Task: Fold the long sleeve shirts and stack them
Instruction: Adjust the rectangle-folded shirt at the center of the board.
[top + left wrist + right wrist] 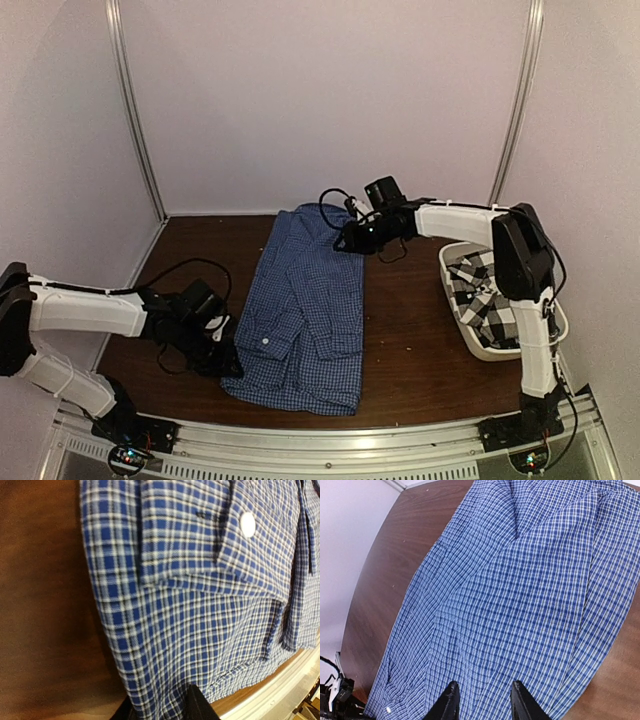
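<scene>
Dark wooden table (410, 330) carries the blue gingham shirt (310, 310), spread flat mid-table. My left gripper (230, 362) straddles its near left edge; I cannot tell whether it pinches. My right gripper (343, 242) stands parted over the far right corner. The black-and-white shirt (488, 300) lies in the white tub (492, 352).

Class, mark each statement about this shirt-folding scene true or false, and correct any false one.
1. The blue shirt lies on the table. True.
2. The black-and-white shirt is spread flat on the table. False: it sits bunched in the white tub.
3. The left gripper is at the blue shirt's near left edge. True.
4. The right gripper is over the tub. False: it is at the blue shirt's far right edge.
</scene>
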Controlling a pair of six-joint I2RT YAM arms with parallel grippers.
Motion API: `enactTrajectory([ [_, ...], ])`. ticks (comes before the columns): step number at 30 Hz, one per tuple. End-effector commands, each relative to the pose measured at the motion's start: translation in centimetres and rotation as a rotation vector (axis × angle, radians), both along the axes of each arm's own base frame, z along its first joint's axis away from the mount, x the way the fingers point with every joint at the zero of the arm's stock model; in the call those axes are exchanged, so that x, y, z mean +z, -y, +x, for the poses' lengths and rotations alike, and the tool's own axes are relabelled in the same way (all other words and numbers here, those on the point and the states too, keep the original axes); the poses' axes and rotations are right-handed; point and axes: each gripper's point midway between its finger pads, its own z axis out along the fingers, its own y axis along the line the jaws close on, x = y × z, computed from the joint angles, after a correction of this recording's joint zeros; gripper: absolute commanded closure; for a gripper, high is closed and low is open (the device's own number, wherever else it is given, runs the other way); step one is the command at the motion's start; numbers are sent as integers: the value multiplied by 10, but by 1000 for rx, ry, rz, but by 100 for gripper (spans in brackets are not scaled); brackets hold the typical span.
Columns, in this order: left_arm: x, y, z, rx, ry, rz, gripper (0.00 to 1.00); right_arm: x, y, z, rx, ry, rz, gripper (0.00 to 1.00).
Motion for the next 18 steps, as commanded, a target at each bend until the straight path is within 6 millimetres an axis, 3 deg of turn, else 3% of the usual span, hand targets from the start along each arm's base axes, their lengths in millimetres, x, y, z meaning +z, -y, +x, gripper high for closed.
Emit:
enactTrajectory([
  [1,0,12,-28,4,-52,4,69,10,5,-40,12,34,-9,63],
  [5,-2,31,-51,-29,-68,-9,69,-4,16,-86,30,1,-38,63],
  [8,0,35,-56,-36,-55,1,65,-10,24,-116,41,-10,-72,61],
  [13,11,24,-43,24,28,8,56,-20,40,-166,37,-40,-75,56],
  [18,32,21,-15,40,119,-25,49,-32,53,-212,36,-92,-85,51],
])
